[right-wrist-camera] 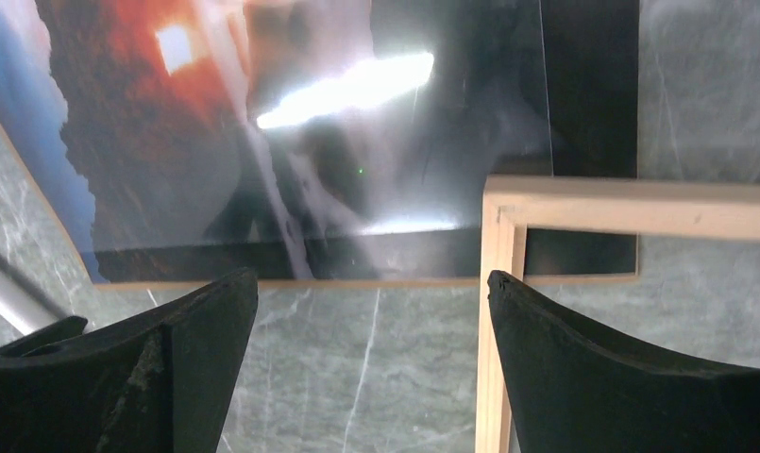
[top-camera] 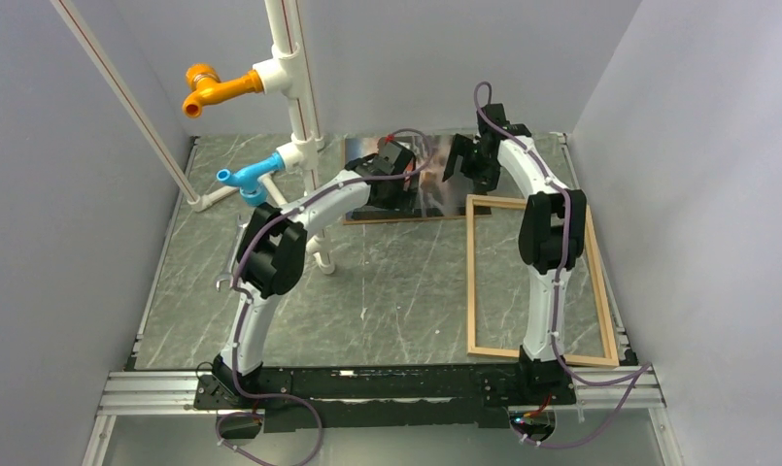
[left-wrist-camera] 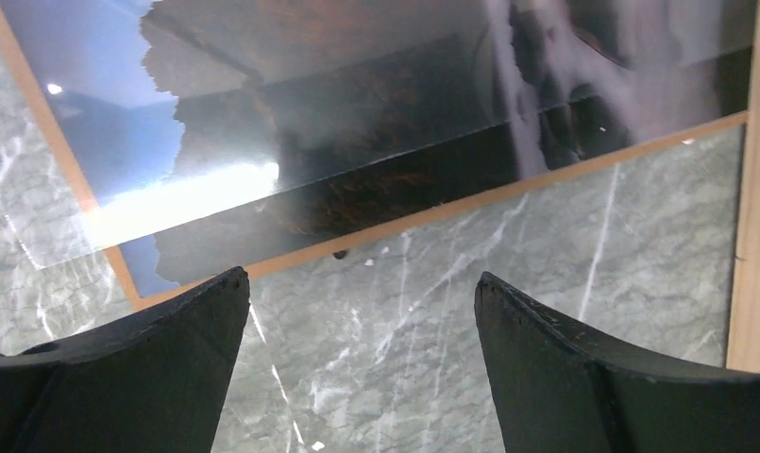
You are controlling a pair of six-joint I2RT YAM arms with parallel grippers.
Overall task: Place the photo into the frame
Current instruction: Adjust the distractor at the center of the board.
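Note:
The photo [top-camera: 433, 189] lies flat at the back middle of the table, a glossy dark seascape with an orange-red glow [right-wrist-camera: 168, 85] and a brown edge [left-wrist-camera: 432, 209], a clear sheet lying askew on top. The frame [top-camera: 476, 282], thin light wood, lies flat on the right; its far left corner [right-wrist-camera: 504, 203] overlaps the photo. My left gripper [top-camera: 391, 175] hovers over the photo's left part, jaws open [left-wrist-camera: 362, 276] above bare table just short of the photo's near edge. My right gripper [top-camera: 467, 165] hangs over the photo's right end, open [right-wrist-camera: 372, 277], empty, beside the frame corner.
A white pipe stand [top-camera: 294, 87] with an orange fitting [top-camera: 212, 89] and a blue fitting [top-camera: 251, 177] rises at the back left, close to the left arm. A slanted pipe [top-camera: 124, 102] runs along the left wall. Grey walls enclose the marbled table [top-camera: 396, 291].

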